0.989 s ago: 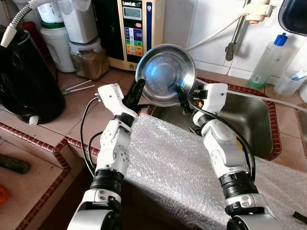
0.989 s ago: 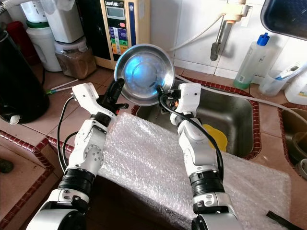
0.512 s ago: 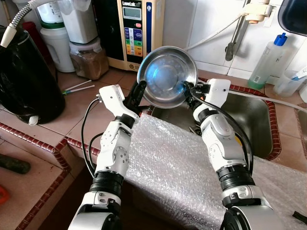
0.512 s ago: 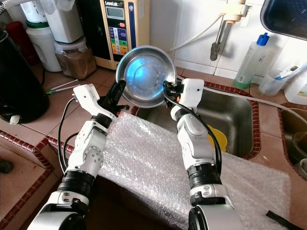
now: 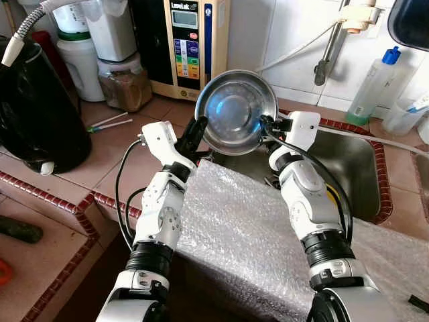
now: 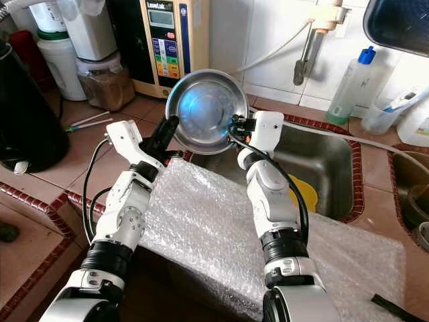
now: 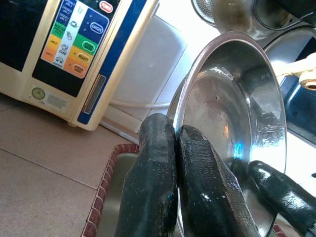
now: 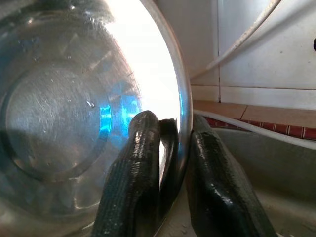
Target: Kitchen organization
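1. Left pincer (image 5: 199,125): clamped on the left rim of the round, shiny stainless-steel bowl (image 5: 236,111), one black finger (image 7: 150,173) behind the wall, the other inside, no gap to spare.
2. Right pincer (image 5: 263,125): clamped likewise on the opposite rim, one finger (image 8: 133,168) inside the hollow and its mate outside.
3. Since a second ago: bowl carried a little to the right, hollow still facing back toward the head camera; both forearms nudged along with it.
4. Meaning for the task, as a judgement: still a two-pincer carry in mid-air, no set-down begun; probably being steered toward a resting place, not yet evident which.
5. Bowl's place: aloft, above the near-left corner of the steel sink (image 5: 355,168), just in front of the cream water-ioniser box with coloured buttons (image 5: 190,40).
6. Arm pose: both white forearms raised from below, converging in a V, elbows over the sheet of clear bubble wrap (image 5: 241,235) draped on the terracotta-tiled counter (image 5: 114,157).
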### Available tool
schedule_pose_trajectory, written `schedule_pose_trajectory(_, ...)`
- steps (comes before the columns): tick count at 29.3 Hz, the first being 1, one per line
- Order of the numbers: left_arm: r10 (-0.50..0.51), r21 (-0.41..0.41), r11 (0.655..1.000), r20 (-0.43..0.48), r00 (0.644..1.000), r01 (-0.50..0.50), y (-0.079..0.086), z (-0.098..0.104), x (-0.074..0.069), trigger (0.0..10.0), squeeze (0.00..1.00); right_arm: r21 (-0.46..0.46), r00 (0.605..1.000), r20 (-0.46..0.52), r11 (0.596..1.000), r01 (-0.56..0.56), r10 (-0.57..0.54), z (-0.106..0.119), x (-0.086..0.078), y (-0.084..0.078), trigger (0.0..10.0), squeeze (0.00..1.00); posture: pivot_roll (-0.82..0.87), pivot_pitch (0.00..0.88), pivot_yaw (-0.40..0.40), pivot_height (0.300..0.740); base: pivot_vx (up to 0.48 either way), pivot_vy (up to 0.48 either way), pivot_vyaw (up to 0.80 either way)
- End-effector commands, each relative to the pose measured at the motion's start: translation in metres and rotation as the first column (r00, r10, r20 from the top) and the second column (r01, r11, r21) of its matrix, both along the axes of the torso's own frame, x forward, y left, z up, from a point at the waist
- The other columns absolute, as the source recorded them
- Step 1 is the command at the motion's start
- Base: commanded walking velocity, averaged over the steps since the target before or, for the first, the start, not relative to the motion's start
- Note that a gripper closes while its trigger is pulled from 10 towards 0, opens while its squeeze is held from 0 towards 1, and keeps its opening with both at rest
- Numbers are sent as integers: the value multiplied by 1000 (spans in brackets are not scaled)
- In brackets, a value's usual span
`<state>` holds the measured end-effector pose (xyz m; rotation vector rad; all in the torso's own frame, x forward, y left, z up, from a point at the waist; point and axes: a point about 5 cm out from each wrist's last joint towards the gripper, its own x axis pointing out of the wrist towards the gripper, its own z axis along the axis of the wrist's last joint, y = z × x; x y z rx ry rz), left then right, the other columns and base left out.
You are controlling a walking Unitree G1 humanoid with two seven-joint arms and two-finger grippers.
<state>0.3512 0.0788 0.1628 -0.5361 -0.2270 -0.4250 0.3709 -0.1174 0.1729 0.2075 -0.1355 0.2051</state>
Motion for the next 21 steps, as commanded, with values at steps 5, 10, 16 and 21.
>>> schedule_pose_trajectory(5,-67,24,997,13,998,67,-13,0,-4,0,0,29,999,-21,999,26,-25,-2,2,-5,0,0,-23,0,20,740,0,0,0)
schedule_pose_trajectory(10,-107,34,994,3,994,107,-18,-2,-7,0,0,31,999,-40,1000,-2,3,-6,2,-1,0,0,-20,0,20,740,0,0,0)
schedule_pose_trajectory(16,-115,48,992,1,993,114,-17,-3,-8,0,263,36,998,-56,999,-7,9,-9,2,0,0,0,-10,0,21,740,0,0,0)
schedule_pose_trajectory(21,-163,30,986,-3,987,163,-20,-4,-10,10000,1000,39,998,-65,999,-1,4,-11,2,-2,0,0,-10,0,19,740,0,0,0)
